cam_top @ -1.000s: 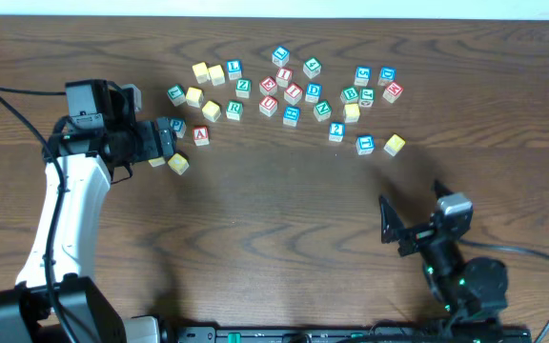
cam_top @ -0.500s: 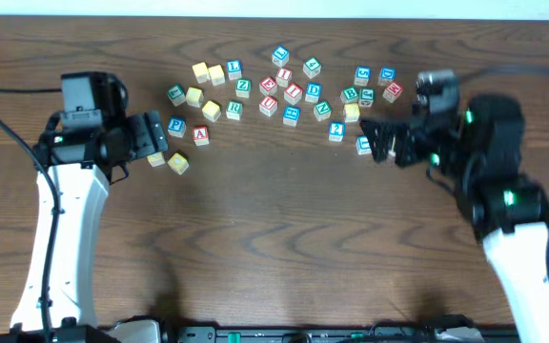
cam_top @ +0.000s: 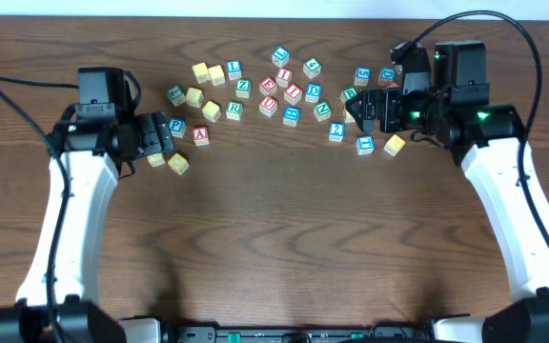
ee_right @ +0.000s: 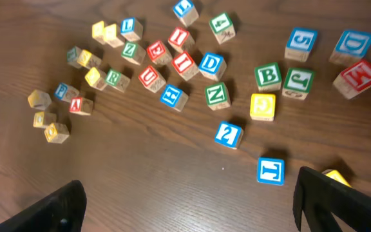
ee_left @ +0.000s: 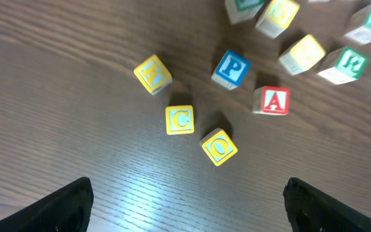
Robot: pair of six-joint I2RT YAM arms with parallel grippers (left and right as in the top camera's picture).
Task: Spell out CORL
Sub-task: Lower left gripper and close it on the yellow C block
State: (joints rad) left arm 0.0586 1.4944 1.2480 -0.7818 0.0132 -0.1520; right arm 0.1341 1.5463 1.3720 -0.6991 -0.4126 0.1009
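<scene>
Swinging to the upper right, the right end effector [cam_top: 360, 111] had its jaws apart; the left end effector [ee_left: 189, 216], also spread, hung above the table, just short of the C block [ee_left: 180, 120] and O block [ee_left: 219, 146].

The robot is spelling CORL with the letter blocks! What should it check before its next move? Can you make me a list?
1. C and O next to each other: ok, but another yellow block sits close beside C.
2. O sitting straight like C: not ok, it is turned askew.
3. left gripper open and empty: ok.
4. right gripper open and empty: ok.
5. green R block spotted: ok, but a yellow block sits close beside it.
6. blue L block spotted: ok, letter facing up.
</scene>
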